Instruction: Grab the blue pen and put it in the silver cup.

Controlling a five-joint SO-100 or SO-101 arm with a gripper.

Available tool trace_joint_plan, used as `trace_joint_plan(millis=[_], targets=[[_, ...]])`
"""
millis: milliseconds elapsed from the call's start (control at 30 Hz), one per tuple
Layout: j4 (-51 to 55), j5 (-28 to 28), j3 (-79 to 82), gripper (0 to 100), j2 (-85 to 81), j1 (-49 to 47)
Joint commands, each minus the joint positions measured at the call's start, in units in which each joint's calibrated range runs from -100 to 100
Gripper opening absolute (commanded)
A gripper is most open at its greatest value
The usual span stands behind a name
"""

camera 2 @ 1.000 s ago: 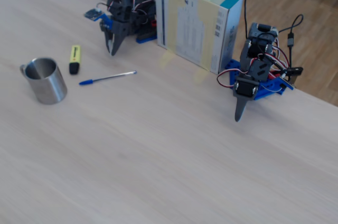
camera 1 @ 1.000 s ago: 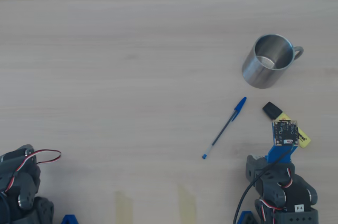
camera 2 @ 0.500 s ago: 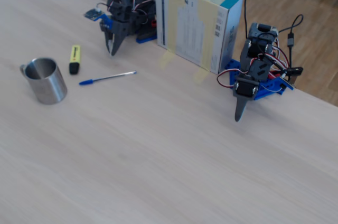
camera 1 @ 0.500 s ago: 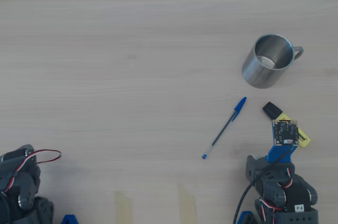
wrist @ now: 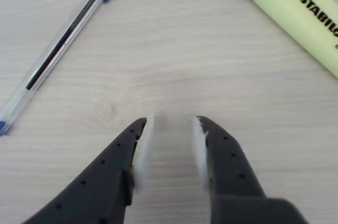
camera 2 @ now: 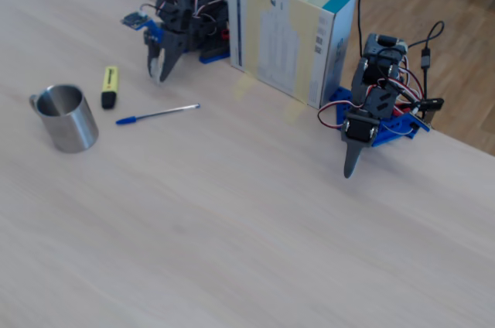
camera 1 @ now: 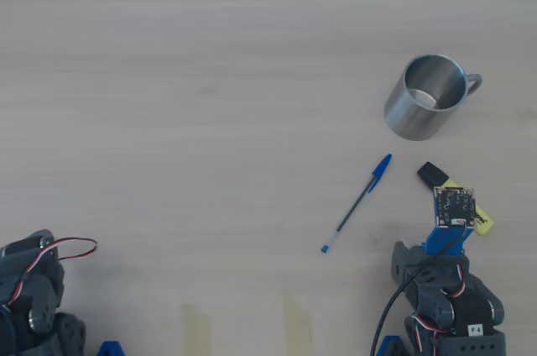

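End effector (wrist: 170, 129) parted, empty, above the desk (camera 1: 210, 79) between blue pen (camera 1: 357, 202) and yellow highlighter (wrist: 296, 10); silver cup (camera 1: 425, 107) stands beyond the pen.

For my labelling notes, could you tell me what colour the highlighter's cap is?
Black, on the highlighter with a yellow body; clearest in the fixed view.

There's a yellow highlighter (camera 2: 110, 86) with a black cap lying flat on the light wood table (camera 2: 232, 220); the wrist view shows "STABILO" printed on its barrel (wrist: 301, 10). In the fixed view, a white and teal cardboard box (camera 2: 290, 30) stands upright at the far edge of the table, right of the highlighter. Two strips of tape (camera 1: 197, 329) are stuck on the tabletop near the bottom edge of the overhead view.
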Motion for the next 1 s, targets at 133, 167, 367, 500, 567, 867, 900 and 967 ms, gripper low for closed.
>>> trace_joint_plan(millis=[133,167,367,500,567,867,900,967], targets=[[-5.6,-0.6,-0.1,29,0.7,-3.5],[-6.5,-1.7,-0.1,29,0.7,-4.3],[-11.1,-7.8,-0.1,30,1.2,-7.7],[-18.0,-10.6,-0.6,30,5.2,-9.3],[-20.7,-12.0,-1.8,30,8.2,-10.5],[-29.1,-16.7,-9.3,30,22.5,-12.9],[-30.5,-16.8,-9.9,30,23.9,-12.9],[-33.6,-16.8,-10.8,30,26.7,-12.9]])
